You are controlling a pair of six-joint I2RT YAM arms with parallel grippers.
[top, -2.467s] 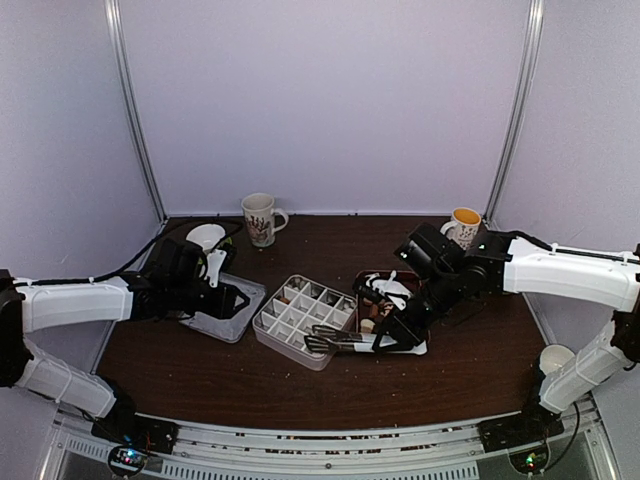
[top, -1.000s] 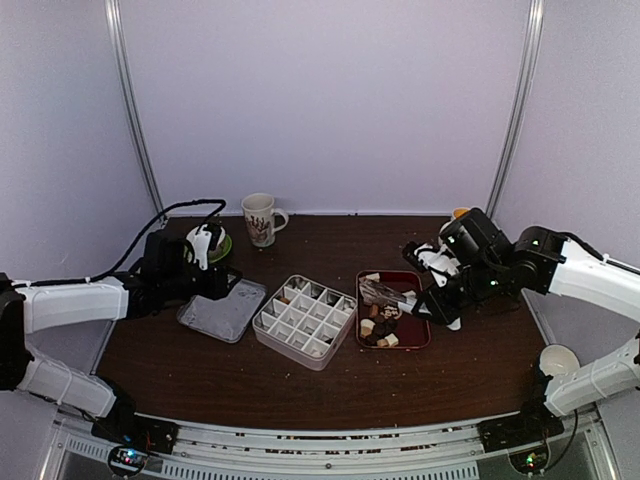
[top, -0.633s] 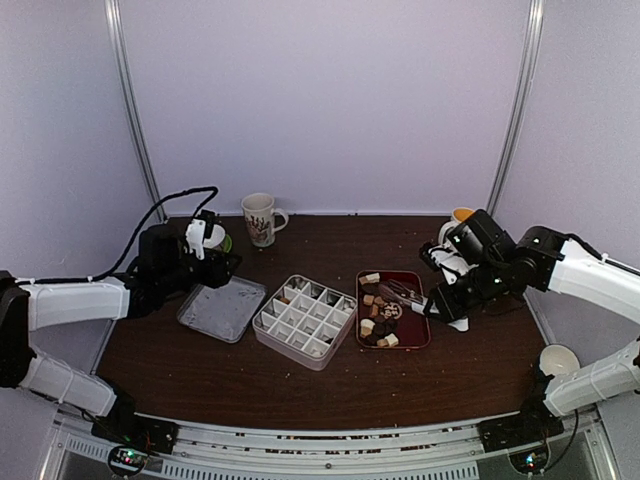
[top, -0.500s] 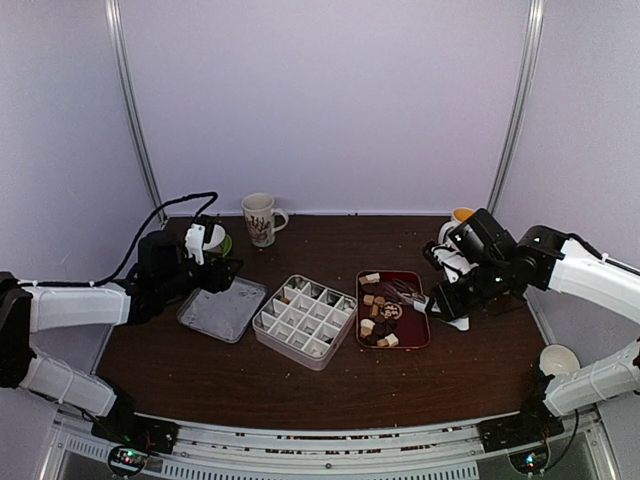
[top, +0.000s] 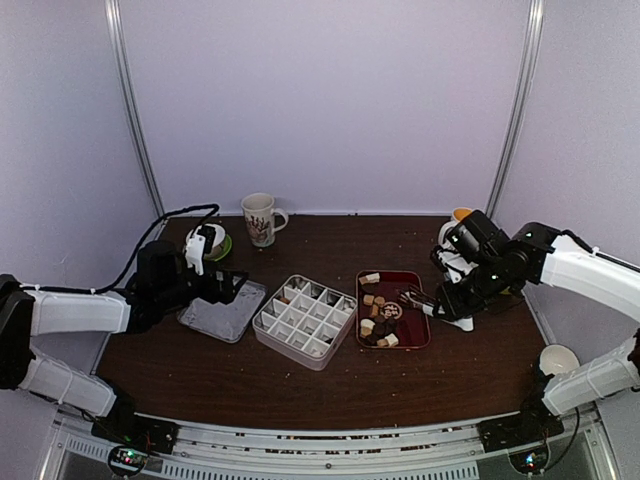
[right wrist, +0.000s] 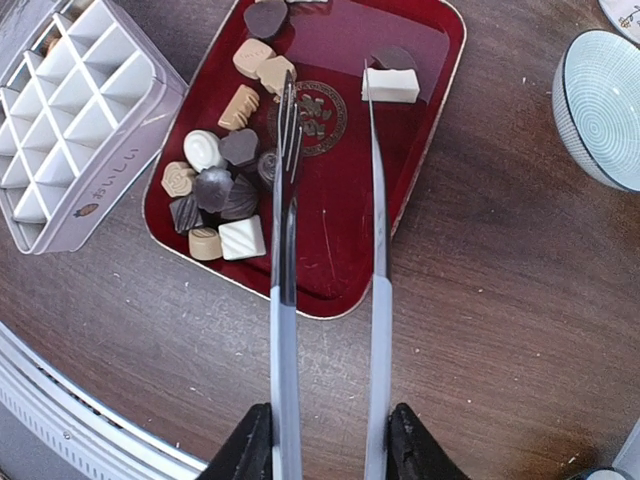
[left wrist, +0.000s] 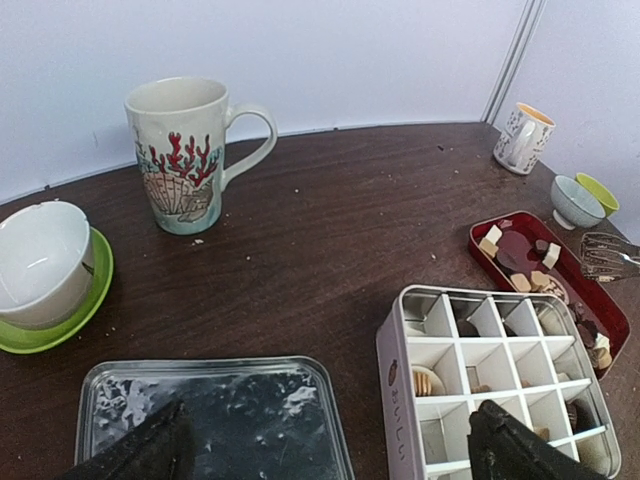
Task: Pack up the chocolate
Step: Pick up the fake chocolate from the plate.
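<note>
two blades of the tongs stood spread, pinching nothing, above the red tray, handles clamped in the right gripper. the chocolate lay clustered in the tray, one white piece just beside a blade tip. the divided tin alongside held a few pieces; a blue bowl stood opposite.

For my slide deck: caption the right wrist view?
Right gripper holds open metal tongs above chocolates in the red tray.

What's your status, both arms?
Left gripper: jaws open, empty. Right gripper: jaws shut on tongs, tips apart above tray. Chocolate mostly in tray; box nearly empty. Nothing between them.
</note>
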